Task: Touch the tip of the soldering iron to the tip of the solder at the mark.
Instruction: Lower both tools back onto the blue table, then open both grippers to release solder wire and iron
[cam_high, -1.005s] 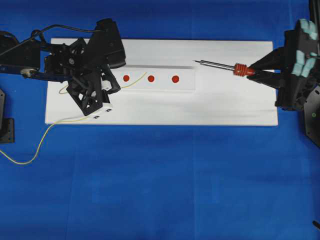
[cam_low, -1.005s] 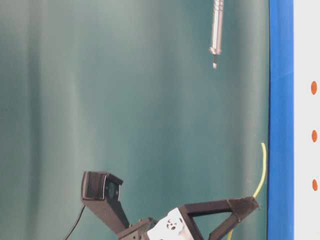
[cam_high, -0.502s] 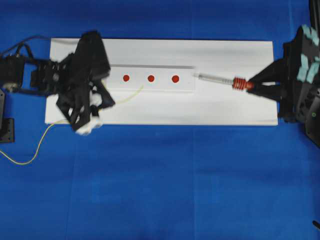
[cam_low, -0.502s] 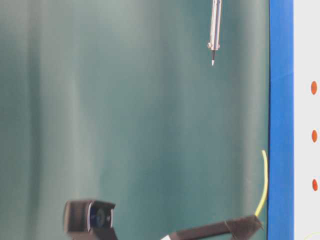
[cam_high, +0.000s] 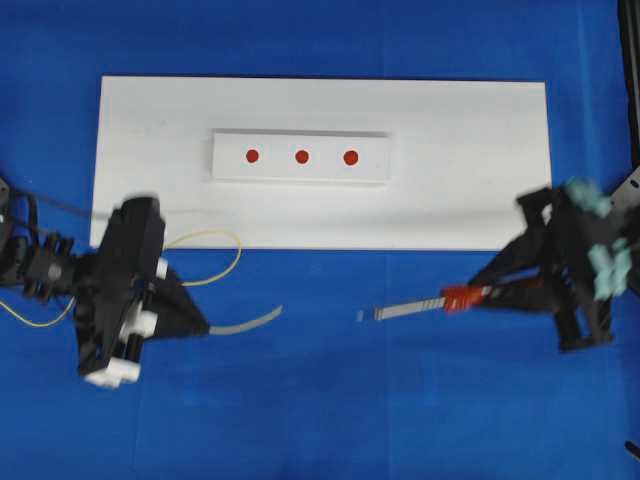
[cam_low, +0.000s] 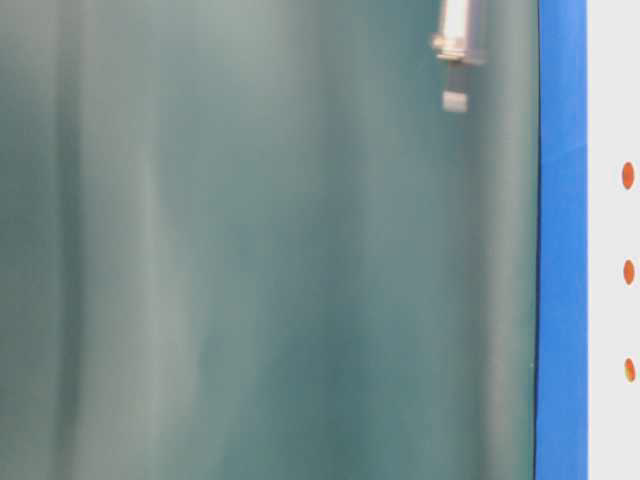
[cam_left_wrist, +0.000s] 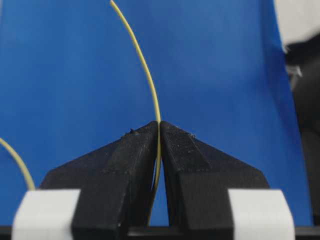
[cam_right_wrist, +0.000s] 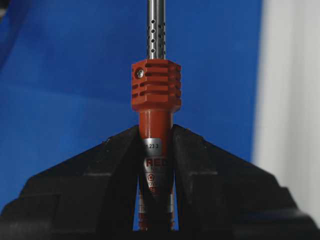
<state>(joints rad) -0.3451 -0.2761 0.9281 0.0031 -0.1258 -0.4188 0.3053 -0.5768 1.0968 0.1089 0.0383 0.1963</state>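
In the overhead view my left gripper (cam_high: 203, 326) hangs over the blue cloth below the white board's left corner. It is shut on the thin yellow solder (cam_high: 239, 255); the end past the jaws is a pale blur. The left wrist view shows the solder (cam_left_wrist: 145, 70) pinched at the tips of the left gripper (cam_left_wrist: 159, 123). My right gripper (cam_high: 479, 291) is below the board's right end, shut on the soldering iron (cam_high: 455, 297), whose silver shaft points left. The right wrist view shows the right gripper (cam_right_wrist: 156, 133) clamping the iron's orange handle (cam_right_wrist: 156, 87). Three red marks (cam_high: 301, 156) dot the raised strip.
The white board (cam_high: 450, 180) lies on blue cloth, with the raised strip (cam_high: 325, 170) near its middle. In the table-level view only the blurred iron shaft (cam_low: 456, 45) and the red marks (cam_low: 628, 271) show. Slack solder trails off to the far left.
Both arms have swung off the board toward the near side, the left taking the solder and the right the iron. The left gripper has dropped out of the table-level view.
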